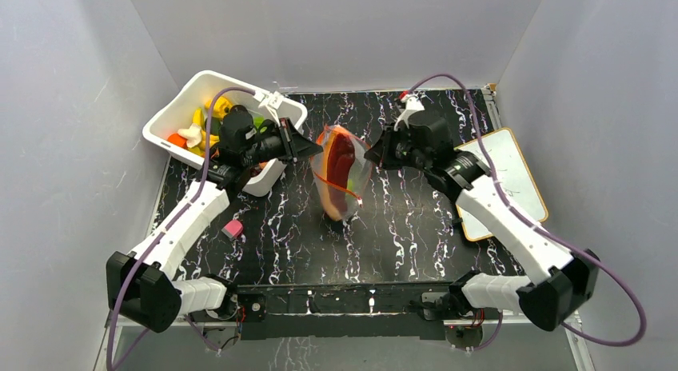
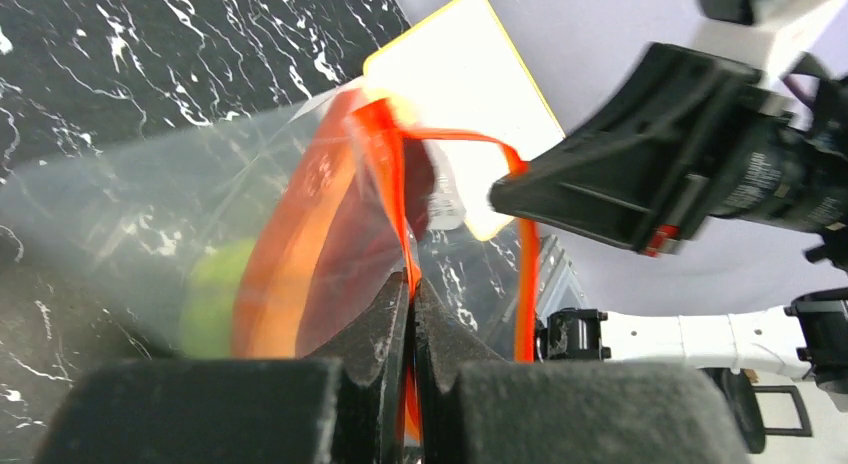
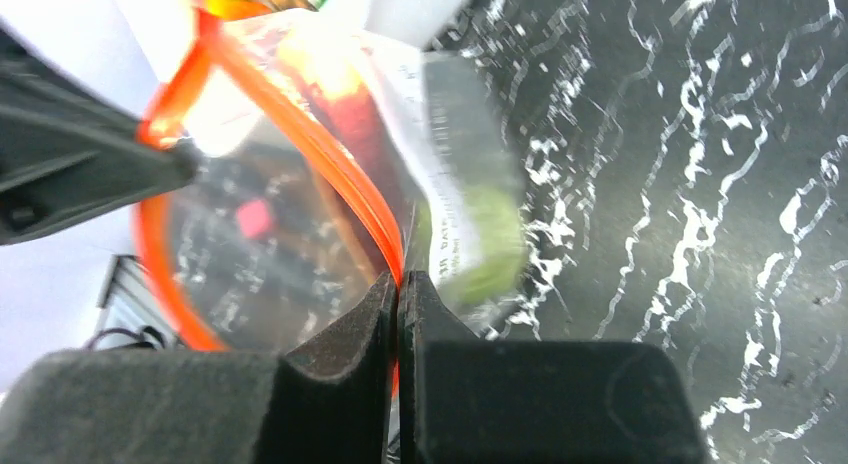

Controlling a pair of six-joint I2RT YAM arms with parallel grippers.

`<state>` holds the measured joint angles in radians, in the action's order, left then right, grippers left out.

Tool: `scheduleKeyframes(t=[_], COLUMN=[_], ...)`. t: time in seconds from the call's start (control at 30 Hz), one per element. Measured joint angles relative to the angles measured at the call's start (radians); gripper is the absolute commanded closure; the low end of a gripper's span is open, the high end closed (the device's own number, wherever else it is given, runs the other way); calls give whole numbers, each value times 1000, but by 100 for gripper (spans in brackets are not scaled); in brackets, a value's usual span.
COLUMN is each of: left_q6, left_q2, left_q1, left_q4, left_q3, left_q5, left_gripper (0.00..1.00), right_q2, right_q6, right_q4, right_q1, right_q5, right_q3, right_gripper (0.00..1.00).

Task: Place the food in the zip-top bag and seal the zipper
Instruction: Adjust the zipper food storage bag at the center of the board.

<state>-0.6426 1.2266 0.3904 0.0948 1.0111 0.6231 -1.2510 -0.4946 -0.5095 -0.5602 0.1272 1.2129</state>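
Bag (image 1: 361, 169) hangs mid-table between your arms: thin, crinkly, slippery. It sags under the food (image 1: 342, 159) inside. Grip only the stiffer zipper (image 2: 392, 184) strip. Left gripper (image 2: 412, 289) is clamped on the zipper's left side and right gripper (image 3: 398, 284) on its right, with the mouth gaping open. Both arms reach inward, wrists facing each other. Bin (image 1: 172, 119) sits far left.

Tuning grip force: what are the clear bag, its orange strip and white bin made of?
Clear crinkly bag: thin glossy plastic film, see-through and creased. Red-orange zipper strip: probably denser plastic, holds its curve. White rectangular bin: likely rigid plastic, smooth.
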Motion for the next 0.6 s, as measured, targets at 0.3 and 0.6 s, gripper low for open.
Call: scheduleKeyframes(t=[0.3,0.6], left_q6=[44,50], left_q2=[52,95], left_q1=[0,1], left_q4=[-92,-130], left_q3=[80,92], left_q5=[-39,-37], left_gripper=[99,60], right_q2=[93,93], right_q6=[-83,-141], right_q4=[100,147], right_q1=[0,0], right_q5=[0,-14], right_q3=[-16,-92], right_gripper=[100,100])
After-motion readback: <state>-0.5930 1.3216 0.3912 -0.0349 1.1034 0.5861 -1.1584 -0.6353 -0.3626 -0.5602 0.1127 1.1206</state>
